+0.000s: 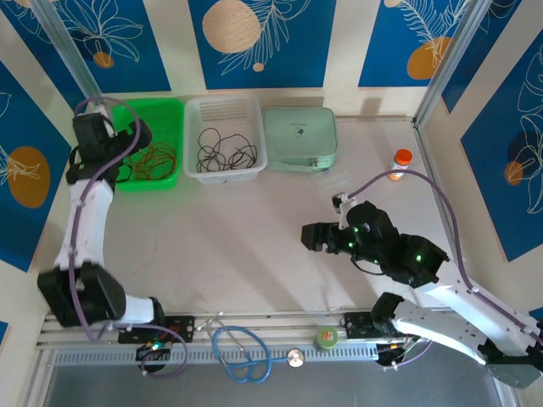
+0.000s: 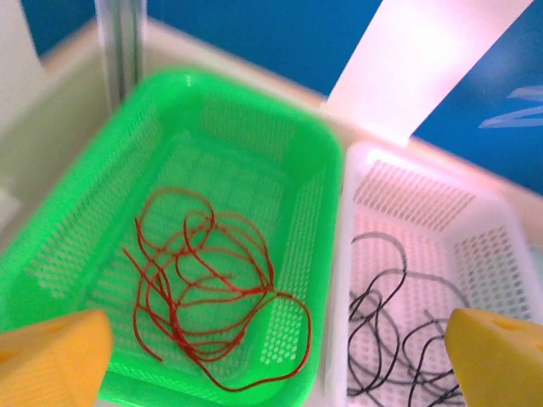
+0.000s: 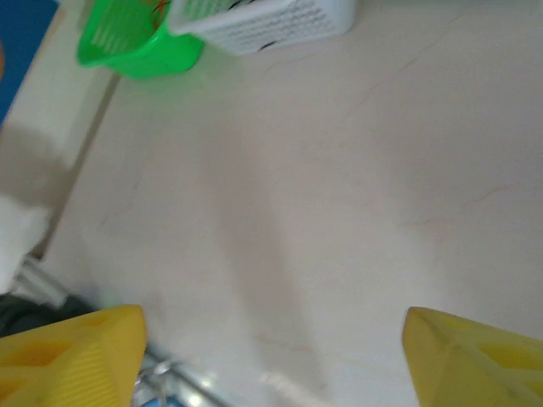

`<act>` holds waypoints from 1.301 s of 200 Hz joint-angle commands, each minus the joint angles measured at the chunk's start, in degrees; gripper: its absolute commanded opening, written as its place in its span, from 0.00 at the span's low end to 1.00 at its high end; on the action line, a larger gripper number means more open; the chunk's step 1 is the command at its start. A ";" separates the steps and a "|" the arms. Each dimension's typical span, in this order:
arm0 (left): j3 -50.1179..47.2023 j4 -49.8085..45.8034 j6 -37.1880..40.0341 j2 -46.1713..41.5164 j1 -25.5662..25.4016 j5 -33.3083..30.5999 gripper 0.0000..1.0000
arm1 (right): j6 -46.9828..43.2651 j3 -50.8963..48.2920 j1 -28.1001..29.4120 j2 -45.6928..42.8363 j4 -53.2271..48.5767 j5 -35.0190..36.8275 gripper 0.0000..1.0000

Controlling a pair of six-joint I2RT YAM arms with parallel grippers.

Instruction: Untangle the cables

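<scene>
Yellow fingertips [image 2: 51, 356] of my left claw [image 2: 276, 365] stand spread as wide as they go, gripping nothing. Directly beneath the gap, the red cables [image 2: 204, 288] lie looped in the green basket [image 2: 246, 110]. The black cables [image 2: 382, 339] sit just to the right, in the white basket [image 2: 424, 195]. To do this well, I reckon I should rise straight up, so no red loop catches a fingertip. That arm reaches far forward, wrist tipped down over the basket. My right claw [image 3: 271, 356] is open too and empty, hanging over bare table [image 3: 322, 195], elbow folded, well apart from both baskets.
</scene>
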 commanded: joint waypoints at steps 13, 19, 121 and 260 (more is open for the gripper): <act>-13.02 8.08 2.35 -12.79 0.64 -4.24 1.00 | -16.74 -5.53 -7.26 -1.59 10.45 8.21 0.98; -16.18 10.32 2.11 -14.94 0.64 -4.61 1.00 | -19.55 -7.78 -8.81 -1.93 14.51 9.36 1.00; -63.51 56.65 9.08 -22.75 -0.55 -7.45 1.00 | -32.52 -38.55 -34.11 0.91 59.73 7.93 0.96; -59.22 85.74 17.27 15.28 -9.22 -0.86 1.00 | -37.86 -40.54 -41.91 30.11 95.93 -5.30 0.94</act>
